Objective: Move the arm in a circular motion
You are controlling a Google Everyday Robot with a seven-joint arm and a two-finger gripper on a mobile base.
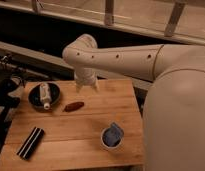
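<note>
The cream-white arm [131, 60] reaches from the right across the back of the wooden table [76, 130]. Its rounded elbow joint [78, 50] bends down to a short wrist. The gripper [86, 87] hangs at the wrist's end, above the table's far edge near the middle. It holds nothing that I can see. It is apart from all objects on the table.
A dark bowl [44, 95] with a white bottle lying in it sits at the table's back left. A small brown item [74, 106] lies next to it. A black-and-white bar [30, 142] lies front left. A white cup [112, 136] stands front right. The robot's body [181, 125] fills the right.
</note>
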